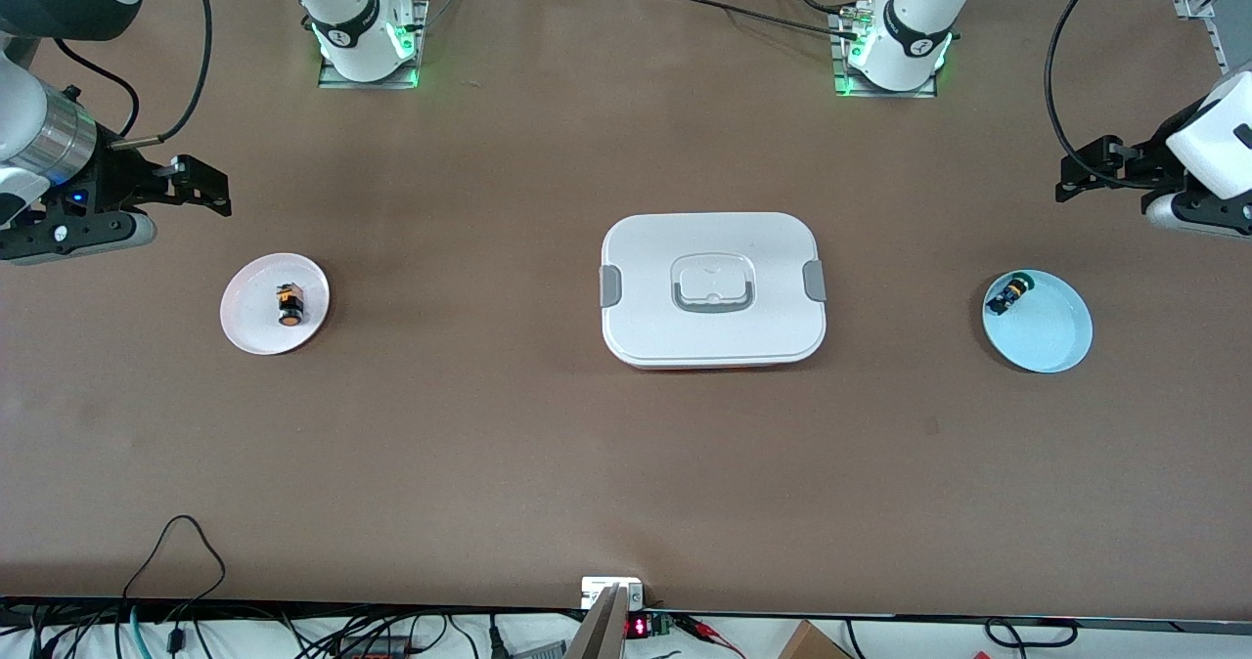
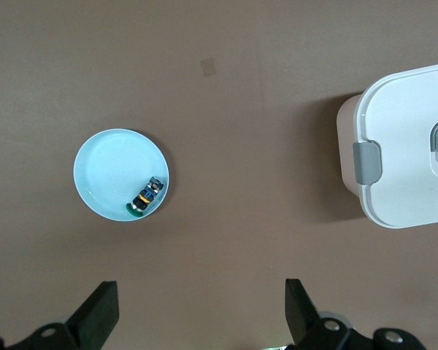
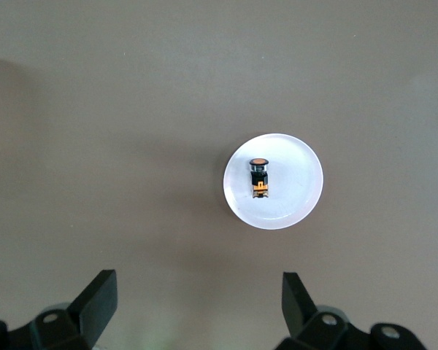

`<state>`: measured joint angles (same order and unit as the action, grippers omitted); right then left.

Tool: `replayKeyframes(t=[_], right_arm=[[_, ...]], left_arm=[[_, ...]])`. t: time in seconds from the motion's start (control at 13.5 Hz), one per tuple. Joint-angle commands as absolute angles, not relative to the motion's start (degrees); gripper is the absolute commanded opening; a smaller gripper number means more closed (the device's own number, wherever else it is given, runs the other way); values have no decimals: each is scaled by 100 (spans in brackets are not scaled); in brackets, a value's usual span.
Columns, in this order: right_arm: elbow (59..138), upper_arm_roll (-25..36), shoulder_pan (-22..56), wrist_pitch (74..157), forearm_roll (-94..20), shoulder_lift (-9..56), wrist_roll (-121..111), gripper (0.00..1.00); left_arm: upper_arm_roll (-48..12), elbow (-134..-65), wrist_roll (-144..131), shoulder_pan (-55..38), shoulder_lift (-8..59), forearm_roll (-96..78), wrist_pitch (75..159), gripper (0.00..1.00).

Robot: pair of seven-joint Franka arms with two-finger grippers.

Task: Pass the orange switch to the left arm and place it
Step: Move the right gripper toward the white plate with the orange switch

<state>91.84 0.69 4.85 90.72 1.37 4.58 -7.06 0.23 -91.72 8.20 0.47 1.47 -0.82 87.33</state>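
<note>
The orange switch (image 1: pixel 290 304) lies on a small white plate (image 1: pixel 249 322) toward the right arm's end of the table. It also shows in the right wrist view (image 3: pixel 258 176), on the plate (image 3: pixel 296 171). My right gripper (image 1: pixel 210 190) hangs open and empty over the bare table beside that plate; in its wrist view (image 3: pixel 198 292) the jaws stand wide apart. The white box (image 1: pixel 714 289) sits closed at the table's middle. My left gripper (image 1: pixel 1076 175) is open and empty over the table at the left arm's end (image 2: pixel 201 299).
A light blue plate (image 1: pixel 1051 336) toward the left arm's end holds a small black switch with a green tip (image 1: pixel 1007 294). Both show in the left wrist view, the plate (image 2: pixel 109 164) and the switch (image 2: pixel 146 197), with the box's clipped end (image 2: pixel 405 146). Cables run along the table's front edge.
</note>
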Motion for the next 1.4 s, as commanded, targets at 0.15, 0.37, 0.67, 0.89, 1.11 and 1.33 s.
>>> replayKeyframes(t=[0.15, 0.37, 0.67, 0.89, 1.11, 1.33], right_arm=[[9079, 70, 483, 8991, 53, 483, -703, 100], [9079, 70, 483, 9000, 79, 483, -703, 100], [9079, 70, 483, 9017, 88, 483, -703, 100], [9044, 62, 492, 9507, 9, 545, -782, 100], [9053, 62, 483, 9765, -237, 589, -800, 100], [9035, 62, 501, 9738, -229, 510, -1115, 100]], left_arm=[[18, -9167, 844, 44, 105, -44, 8719, 100], [18, -9167, 844, 44, 105, -44, 8719, 100], [18, -9167, 844, 44, 105, -44, 8719, 100], [18, -9167, 844, 44, 105, -44, 8719, 100], [18, -9167, 844, 44, 105, -44, 8719, 100], [18, -9167, 844, 44, 105, -44, 8719, 100]])
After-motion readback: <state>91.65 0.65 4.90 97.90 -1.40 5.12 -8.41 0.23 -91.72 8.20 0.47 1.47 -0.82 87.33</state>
